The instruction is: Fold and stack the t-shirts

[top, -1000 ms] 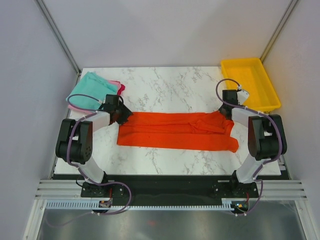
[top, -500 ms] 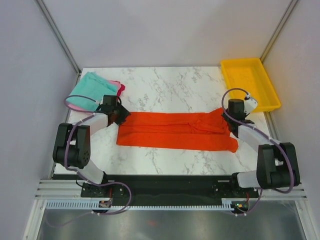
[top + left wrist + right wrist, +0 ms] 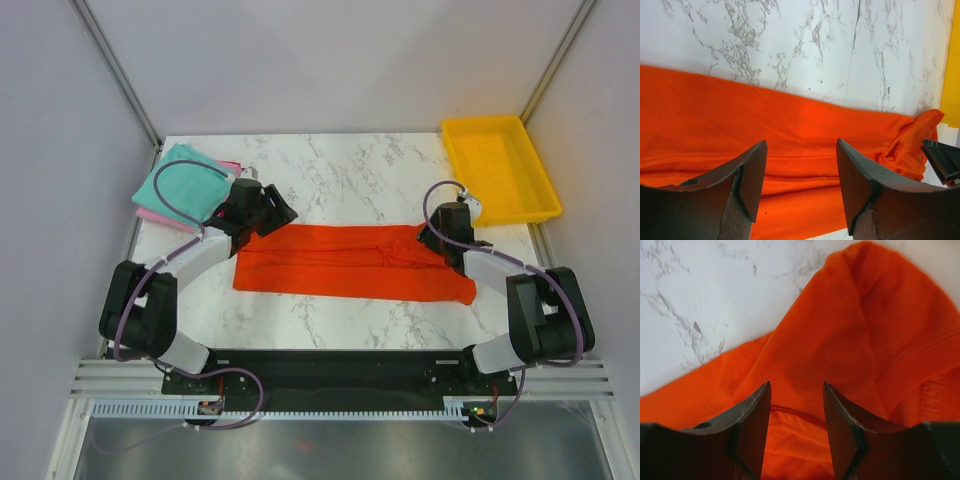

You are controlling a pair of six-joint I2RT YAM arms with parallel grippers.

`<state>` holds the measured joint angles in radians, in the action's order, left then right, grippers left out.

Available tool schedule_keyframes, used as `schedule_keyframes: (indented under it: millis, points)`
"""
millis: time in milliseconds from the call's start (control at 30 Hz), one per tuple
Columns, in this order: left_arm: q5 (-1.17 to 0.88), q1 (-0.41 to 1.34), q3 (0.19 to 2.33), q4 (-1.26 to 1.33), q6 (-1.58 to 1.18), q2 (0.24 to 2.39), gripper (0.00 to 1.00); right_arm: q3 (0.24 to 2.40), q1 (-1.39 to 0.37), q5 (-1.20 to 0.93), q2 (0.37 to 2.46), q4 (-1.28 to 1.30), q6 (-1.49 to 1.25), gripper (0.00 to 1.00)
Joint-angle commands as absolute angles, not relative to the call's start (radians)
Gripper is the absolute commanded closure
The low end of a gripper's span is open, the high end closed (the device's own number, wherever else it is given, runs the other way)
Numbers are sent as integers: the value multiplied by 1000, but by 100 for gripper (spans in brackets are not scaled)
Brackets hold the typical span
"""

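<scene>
The left gripper (image 3: 278, 212), jaws apart and empty, has swung slightly inward near the shirt's far left corner. Under it the orange-red t-shirt (image 3: 340, 265) lies as a long flat band. The right gripper (image 3: 432, 238), also spread and empty, has come in over the bunched right sleeve. Both seem to be lining up a grasp. The teal t-shirt (image 3: 180, 187) and pink t-shirt (image 3: 150, 214) lie behind the left gripper. Bare table (image 3: 350, 170) lies ahead of both, and a yellow tray (image 3: 545, 195) is outside the right.
</scene>
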<state>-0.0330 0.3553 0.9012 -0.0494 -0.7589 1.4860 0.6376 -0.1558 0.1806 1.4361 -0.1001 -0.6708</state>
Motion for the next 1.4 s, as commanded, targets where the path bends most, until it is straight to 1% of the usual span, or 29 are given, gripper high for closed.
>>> schedule_keyframes:
  millis: [0,167,333,433,467,533,567,633,667,733,767,800,1000,1067,1100,1133,1167,1300,1333,1367]
  points:
    - [-110,351,969,-35,-689,1595,36,709,-204,95,1509,-153,-627,46]
    - [-120,351,1042,-115,-690,1680,39,750,-236,57,1569,-135,-595,45]
    - [-110,351,1048,-127,-692,1678,40,746,-264,28,1555,-133,-558,48]
    - [-103,351,1046,-132,-689,1672,40,753,-278,6,1560,-121,-543,52]
    - [-104,351,1046,-135,-689,1671,40,753,-281,3,1559,-118,-540,57]
    - [-104,351,1048,-138,-687,1669,40,746,-282,2,1546,-117,-538,62]
    - [-103,351,1048,-138,-687,1667,40,742,-284,2,1539,-115,-538,70]
    - [-101,351,1049,-143,-684,1664,40,729,-285,-28,1510,-106,-538,79]
    - [-101,351,1049,-144,-686,1661,40,723,-287,-35,1497,-103,-538,86]
    - [-101,351,1049,-144,-684,1655,40,700,-291,-73,1462,-101,-545,90]
    - [-104,351,1051,-146,-683,1655,40,692,-296,-89,1448,-101,-546,96]
    - [-110,351,1051,-146,-683,1655,40,680,-298,-107,1430,-89,-546,99]
    - [-130,351,1055,-144,-686,1660,41,618,-307,-170,1359,-87,-543,100]
    - [-133,351,1055,-144,-686,1658,41,606,-316,-187,1344,-89,-546,95]
    - [-138,353,1054,-144,-686,1655,41,597,-318,-187,1336,-86,-543,90]
    - [-140,356,1055,-144,-686,1657,41,597,-321,-177,1332,-80,-543,80]
    - [-144,359,1057,-140,-683,1657,40,604,-321,-125,1327,-71,-538,67]
    - [-155,396,1080,-138,-669,1666,40,633,-319,-19,1315,-38,-514,57]
    - [-158,405,1083,-138,-667,1667,40,640,-319,-8,1318,-38,-511,53]
    - [-158,408,1083,-138,-666,1670,40,650,-319,-6,1322,-35,-509,45]
